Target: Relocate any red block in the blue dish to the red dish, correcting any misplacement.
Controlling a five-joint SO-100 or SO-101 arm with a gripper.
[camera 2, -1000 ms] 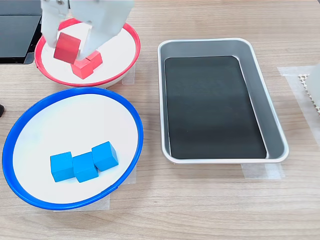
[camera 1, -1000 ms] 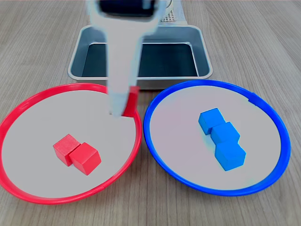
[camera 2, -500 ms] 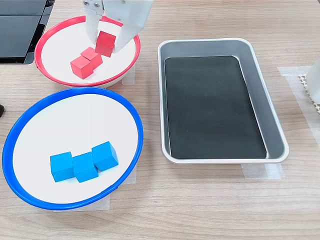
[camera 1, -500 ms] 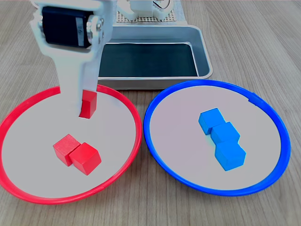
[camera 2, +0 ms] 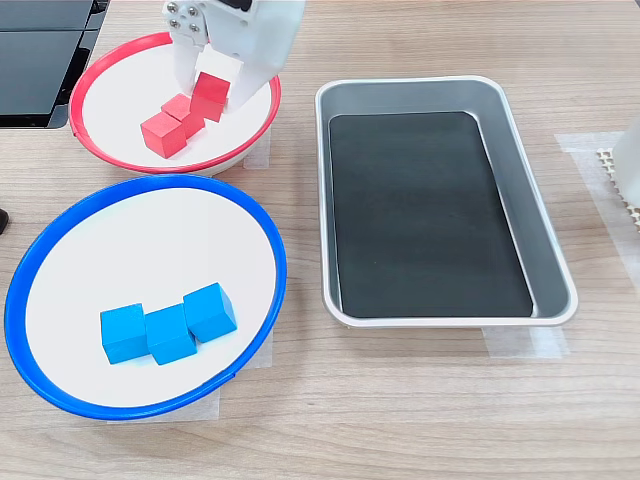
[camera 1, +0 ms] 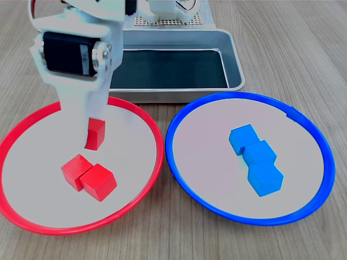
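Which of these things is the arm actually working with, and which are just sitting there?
Part of the job:
- red block, held in the gripper over the red dish
- blue dish, now holding only blue cubes

Just lying about:
- three blue cubes
- two other red cubes in the red dish
- metal tray, with nothing in it

In the first exterior view the white gripper (camera 1: 93,138) hangs over the red dish (camera 1: 142,190), in its back half, and its jaws are closed on a red block (camera 1: 96,132). This block is above the dish floor or just touching it; I cannot tell which. Two more red blocks (camera 1: 88,177) lie touching each other near the dish centre, in front of the held one. At the first exterior view's right, the blue dish (camera 1: 179,179) holds three blue blocks (camera 1: 256,159) in a touching row. A metal tray (camera 1: 235,65) stands behind both dishes on the wooden table (camera 1: 293,49)
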